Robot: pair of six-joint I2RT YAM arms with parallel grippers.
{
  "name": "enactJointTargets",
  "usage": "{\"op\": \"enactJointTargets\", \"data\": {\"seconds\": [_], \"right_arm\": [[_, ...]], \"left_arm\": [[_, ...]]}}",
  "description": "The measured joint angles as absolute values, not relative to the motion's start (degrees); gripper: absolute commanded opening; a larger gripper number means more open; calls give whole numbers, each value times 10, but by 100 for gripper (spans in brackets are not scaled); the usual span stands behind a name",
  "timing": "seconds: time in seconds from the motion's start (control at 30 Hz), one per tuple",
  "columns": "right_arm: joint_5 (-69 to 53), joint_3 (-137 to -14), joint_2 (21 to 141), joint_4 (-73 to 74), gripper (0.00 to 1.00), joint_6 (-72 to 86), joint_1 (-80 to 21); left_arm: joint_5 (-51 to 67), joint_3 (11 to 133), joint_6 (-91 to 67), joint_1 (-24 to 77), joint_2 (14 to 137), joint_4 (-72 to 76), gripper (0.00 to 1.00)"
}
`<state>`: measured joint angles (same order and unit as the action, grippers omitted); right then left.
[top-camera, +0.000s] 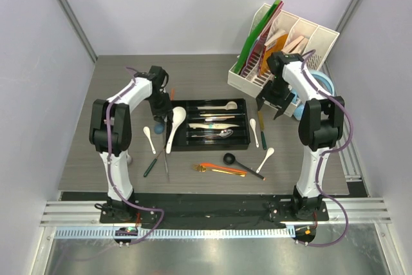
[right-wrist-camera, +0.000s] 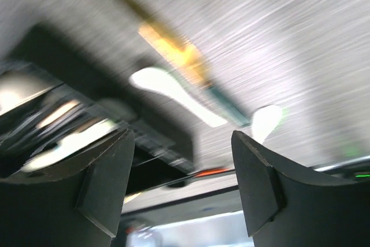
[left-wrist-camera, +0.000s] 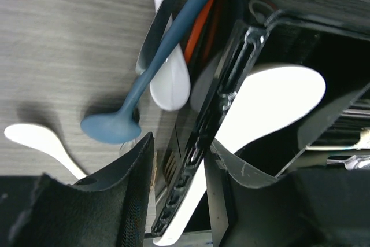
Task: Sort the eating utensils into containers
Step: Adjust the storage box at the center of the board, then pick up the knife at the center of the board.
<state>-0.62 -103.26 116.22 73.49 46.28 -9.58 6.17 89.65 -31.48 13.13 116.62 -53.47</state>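
Note:
The black tray point(top-camera: 243, 141) lies mid-table and holds a white spoon point(top-camera: 219, 105) and steel cutlery point(top-camera: 219, 133). A large white ceramic spoon point(top-camera: 175, 125) rests across its left rim. My left gripper point(top-camera: 161, 115) hangs over that rim. In the left wrist view it point(left-wrist-camera: 180, 143) is open and straddles the rim point(left-wrist-camera: 228, 79) and the spoon's handle point(left-wrist-camera: 193, 195), with a gap at the left finger. A blue spoon point(left-wrist-camera: 150, 73) and a small white spoon point(left-wrist-camera: 40, 140) lie beside it. My right gripper point(top-camera: 270, 109) is open and empty, right of the tray; its view point(right-wrist-camera: 182, 183) is blurred.
A black spoon point(top-camera: 238, 162), orange chopsticks point(top-camera: 222, 169), a gold fork point(top-camera: 201, 168), two white spoons point(top-camera: 254, 130) point(top-camera: 265, 158) and a green-handled knife point(top-camera: 151, 164) lie around the tray. A white slotted organiser point(top-camera: 290, 40) and light-blue headphones point(top-camera: 318, 85) stand at the back right.

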Motion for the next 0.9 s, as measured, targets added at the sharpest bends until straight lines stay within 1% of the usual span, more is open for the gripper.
{"op": "enactJointTargets", "data": {"seconds": [0.1,0.13,0.2,0.4,0.57,0.6,0.8,0.9], "right_arm": [[36,-1018,1164,747,58,413,-86],[47,-1011,1164,749,51,397,-84],[64,-990,1164,750,47,370,-82],[85,-926,1164,754,47,310,-83],[80,-920,1164,751,50,285,-88],[78,-921,1164,750,53,282,-89],[64,-921,1168,748,64,267,-97],[60,-923,1174,747,65,266,-102]], "left_arm": [[56,882,-325,129,1143,-530,41],[51,878,-328,127,1132,-527,40],[41,877,-331,125,1112,-523,40],[4,875,-341,114,1055,-500,40],[-7,873,-343,110,1052,-500,40],[-9,873,-343,110,1052,-500,40],[-11,871,-345,110,1052,-500,40],[-11,871,-345,110,1052,-501,40]]}}
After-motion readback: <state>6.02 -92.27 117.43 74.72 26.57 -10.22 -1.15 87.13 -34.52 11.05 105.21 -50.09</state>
